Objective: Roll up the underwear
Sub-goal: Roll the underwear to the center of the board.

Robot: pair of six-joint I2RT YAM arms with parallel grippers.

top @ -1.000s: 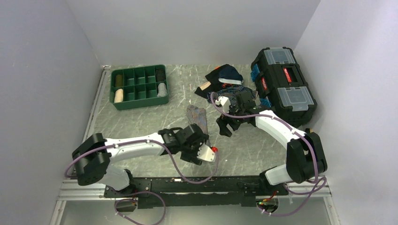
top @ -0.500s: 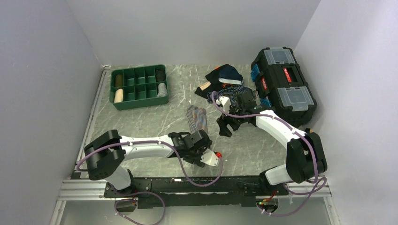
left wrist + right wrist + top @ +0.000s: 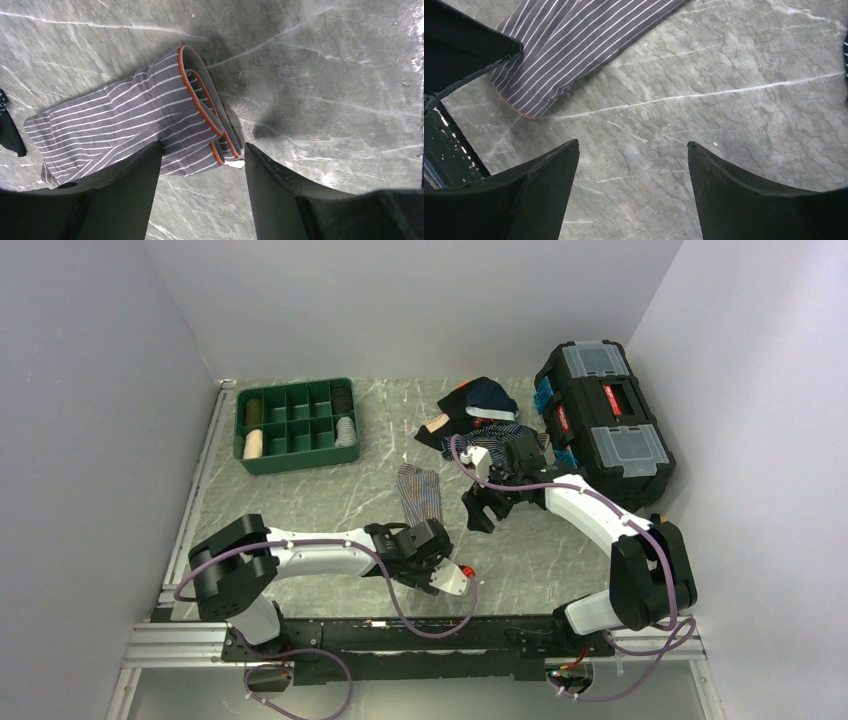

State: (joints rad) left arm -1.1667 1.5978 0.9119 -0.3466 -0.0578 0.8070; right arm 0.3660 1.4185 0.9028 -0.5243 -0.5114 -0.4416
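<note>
Underwear [image 3: 125,120]: one, folded; left claw [image 3: 201,149], right claw [image 3: 633,145] both open

Soft, even white light falls from overhead: in the top view the pale walls look bright with a faint lilac cast, the marble table [image 3: 300,490] is clear edge to edge, and the arms throw only weak, fuzzy shadows. In the left wrist view the underwear [image 3: 125,120] is sharp down to its stripes, blurred dark shadows lie on the stone above and right of it, white glare streaks the upper right edge, and the left gripper [image 3: 202,145] is a near-featureless black mass. The right wrist view is evenly lit and crisp, with the right gripper [image 3: 633,142] just as black.
</note>
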